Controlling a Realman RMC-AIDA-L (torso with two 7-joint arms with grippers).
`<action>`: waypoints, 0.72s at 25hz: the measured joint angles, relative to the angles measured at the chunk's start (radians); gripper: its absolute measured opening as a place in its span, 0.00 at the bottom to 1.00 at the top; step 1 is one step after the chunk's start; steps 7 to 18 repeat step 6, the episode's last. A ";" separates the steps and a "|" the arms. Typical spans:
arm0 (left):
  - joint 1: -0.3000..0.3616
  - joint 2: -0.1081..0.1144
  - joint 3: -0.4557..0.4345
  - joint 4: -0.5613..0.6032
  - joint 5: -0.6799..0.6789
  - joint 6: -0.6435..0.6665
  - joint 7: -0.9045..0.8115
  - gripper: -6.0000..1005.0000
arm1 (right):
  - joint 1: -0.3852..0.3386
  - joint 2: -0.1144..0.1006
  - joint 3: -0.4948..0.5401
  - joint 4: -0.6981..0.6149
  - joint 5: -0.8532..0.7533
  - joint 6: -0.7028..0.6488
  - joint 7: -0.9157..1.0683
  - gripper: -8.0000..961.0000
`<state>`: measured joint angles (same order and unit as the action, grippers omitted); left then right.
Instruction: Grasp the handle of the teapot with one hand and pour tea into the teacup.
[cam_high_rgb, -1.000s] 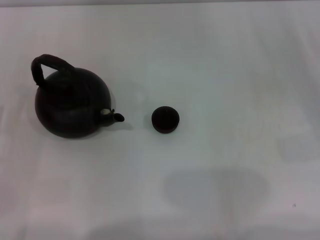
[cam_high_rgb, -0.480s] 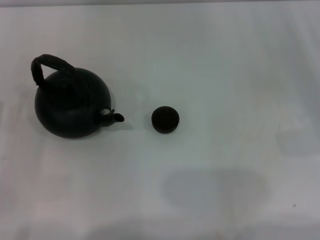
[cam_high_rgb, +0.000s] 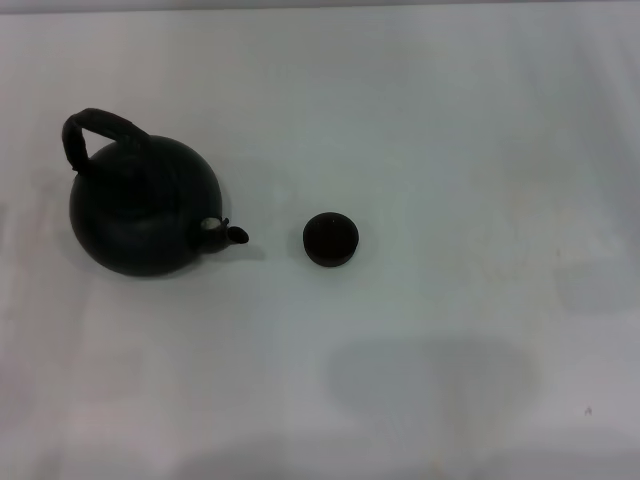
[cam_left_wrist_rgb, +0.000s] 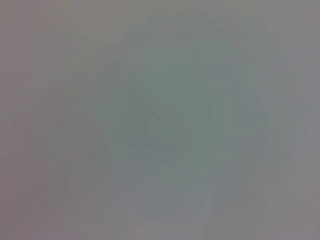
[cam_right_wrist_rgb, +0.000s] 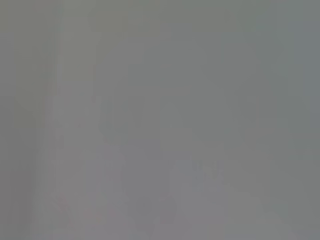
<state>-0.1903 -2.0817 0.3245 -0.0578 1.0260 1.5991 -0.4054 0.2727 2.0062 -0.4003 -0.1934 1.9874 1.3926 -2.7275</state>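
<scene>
Teapot (cam_high_rgb: 143, 212) sat at the left of the frame in the head view, upright on the white surface (cam_high_rgb: 450, 150). Round matte black body, smooth and bulbous. Short stubby spout (cam_high_rgb: 234, 234) pointed toward frame right, with a small pale patch at its base. Handle (cam_high_rgb: 100, 132) was an arched dark hoop rising off the body toward the upper left, thicker wrapped middle. Teacup (cam_high_rgb: 330, 239) stood near frame centre, just right of the spout but apart from it: small, round, dark brown-black, squat. Surface was plain, matte, with a faint grey shadow patch at lower centre. Neither tool showed in any view, so cannot tell if released or clenched. Both wrist views gave only flat grey blur.
</scene>
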 joint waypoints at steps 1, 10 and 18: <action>-0.003 0.000 -0.001 0.000 -0.010 -0.003 0.001 0.70 | -0.003 0.001 0.000 0.001 0.003 0.001 -0.005 0.88; -0.014 0.001 -0.001 -0.001 -0.025 -0.006 0.000 0.70 | 0.003 0.002 0.001 0.001 0.005 -0.003 -0.013 0.88; -0.014 0.001 -0.001 -0.001 -0.025 -0.006 0.000 0.70 | 0.003 0.002 0.001 0.001 0.005 -0.003 -0.013 0.88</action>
